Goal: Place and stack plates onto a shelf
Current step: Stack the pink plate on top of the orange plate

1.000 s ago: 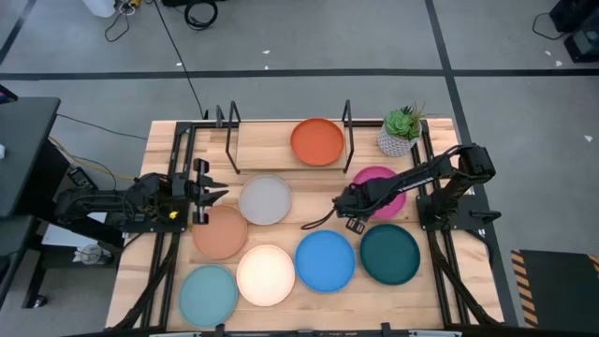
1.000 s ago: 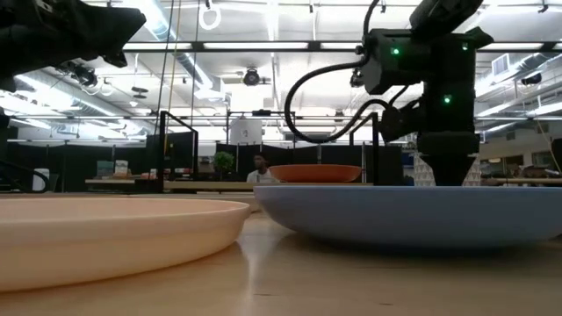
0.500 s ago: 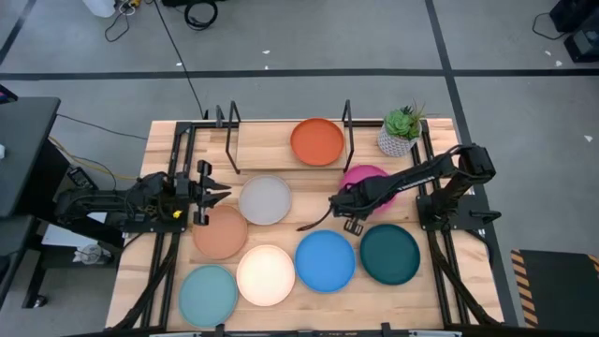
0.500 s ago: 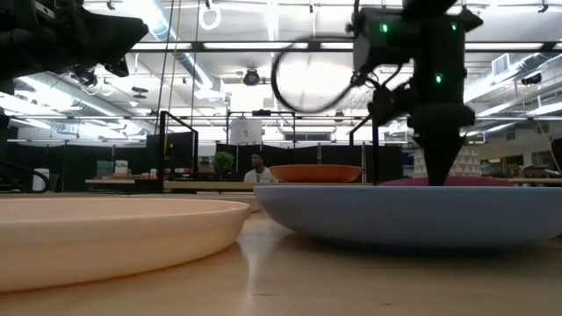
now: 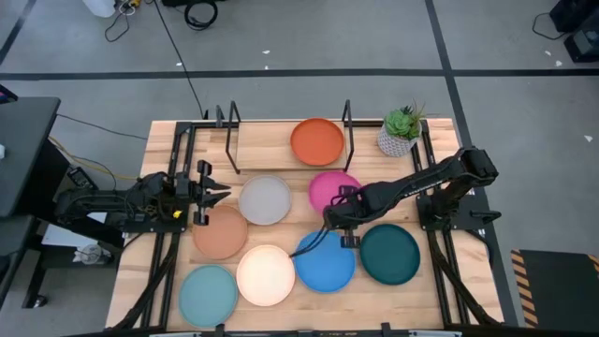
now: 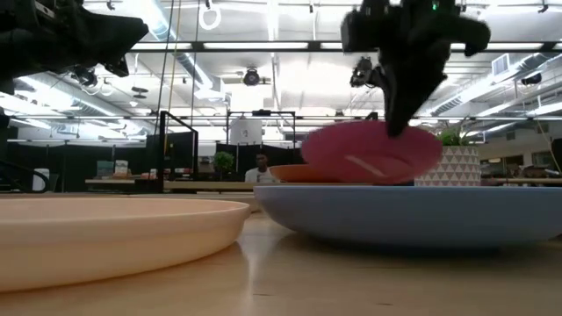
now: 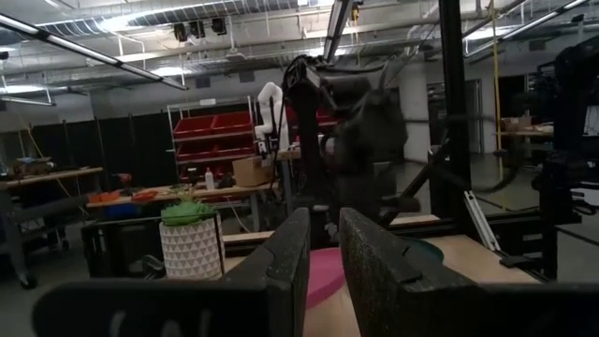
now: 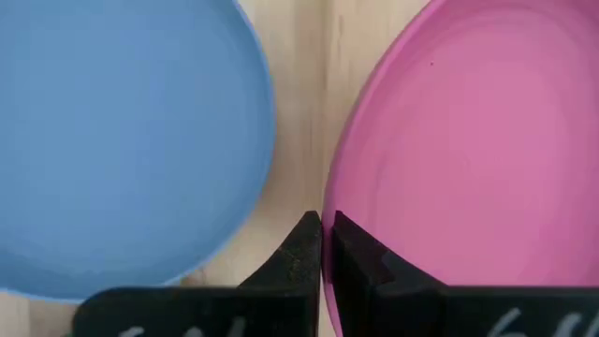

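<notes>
My right gripper point(image 5: 339, 212) is shut on the magenta plate point(image 5: 334, 190), held in the air between the grey plate point(image 5: 265, 199) and the blue plate point(image 5: 325, 260). In the low view the magenta plate point(image 6: 373, 151) hangs tilted under that gripper. The orange plate point(image 5: 316, 141) lies flat on the shelf point(image 5: 267, 146). The terracotta point(image 5: 221, 231), cream point(image 5: 266, 274), light teal point(image 5: 208, 293) and dark teal point(image 5: 389, 253) plates lie flat on the table. My left gripper point(image 5: 213, 194) waits narrowly open at the table's left side, beside the grey plate. My right gripper pinches the magenta plate's rim point(image 8: 335, 201) between its two fingers, on the side of the plate nearest the blue plate. The fingers point(image 8: 304, 241) come from above, pointing down. The plate is lifted clear of the table and tilts in the hold.
A potted plant point(image 5: 401, 131) stands at the far right corner, just outside the shelf's right wire frame point(image 5: 348, 131). The shelf's left half is bare board. The blue plate point(image 8: 122, 140) lies just on the near side of the held one. Black rails run along both table sides.
My right gripper has moved toward the table's left and slightly toward its near edge, and risen. The magenta plate came along. It lay flat at the table's right, and now hangs lifted clear and tilted, near the middle.
</notes>
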Action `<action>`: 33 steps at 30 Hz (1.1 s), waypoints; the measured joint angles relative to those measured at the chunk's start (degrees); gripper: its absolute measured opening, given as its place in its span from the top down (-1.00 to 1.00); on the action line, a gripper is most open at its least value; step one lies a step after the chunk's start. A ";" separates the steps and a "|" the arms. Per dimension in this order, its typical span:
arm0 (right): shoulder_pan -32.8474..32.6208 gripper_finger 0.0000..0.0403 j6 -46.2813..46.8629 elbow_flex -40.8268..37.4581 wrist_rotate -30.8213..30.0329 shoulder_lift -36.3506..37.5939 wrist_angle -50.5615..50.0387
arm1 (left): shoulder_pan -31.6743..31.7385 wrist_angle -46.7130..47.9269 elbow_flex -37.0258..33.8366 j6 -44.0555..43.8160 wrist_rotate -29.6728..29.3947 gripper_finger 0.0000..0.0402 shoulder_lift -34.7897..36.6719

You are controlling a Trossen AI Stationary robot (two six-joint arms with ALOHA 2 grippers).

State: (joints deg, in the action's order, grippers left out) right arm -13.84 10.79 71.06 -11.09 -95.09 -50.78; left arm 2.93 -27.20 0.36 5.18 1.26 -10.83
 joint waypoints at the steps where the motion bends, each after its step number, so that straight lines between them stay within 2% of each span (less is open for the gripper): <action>1: -0.32 0.91 -1.59 0.70 -0.82 0.00 0.39 | 0.01 0.00 0.01 -0.02 -0.01 0.66 0.00; 4: -0.84 0.91 -6.44 2.23 -4.21 0.00 3.33 | -0.01 0.00 0.02 -0.39 0.01 0.66 0.00; 7: -0.41 0.90 -10.27 2.37 -8.78 0.00 5.15 | -0.01 -0.02 0.00 -3.87 0.02 0.66 0.00; 10: 1.62 0.90 -14.42 2.37 -10.72 -0.13 7.36 | 0.01 -0.02 0.00 -7.30 0.02 0.66 0.00; 16: 7.76 0.90 -25.20 2.37 -8.50 -1.01 13.68 | -0.01 0.06 0.00 -12.68 0.02 0.66 -0.02; 21: 12.66 0.89 -31.81 2.35 -7.34 -1.47 15.24 | -0.01 0.17 0.01 -17.83 0.02 0.66 -0.02; 33: 24.29 0.89 -35.45 2.35 -1.91 -1.46 15.00 | -0.01 1.64 0.02 -24.44 0.04 0.66 -0.02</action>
State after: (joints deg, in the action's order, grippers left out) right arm 10.46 -24.66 73.41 -13.01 -96.55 -35.78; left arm 2.92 -25.56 0.38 -19.26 1.30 -10.85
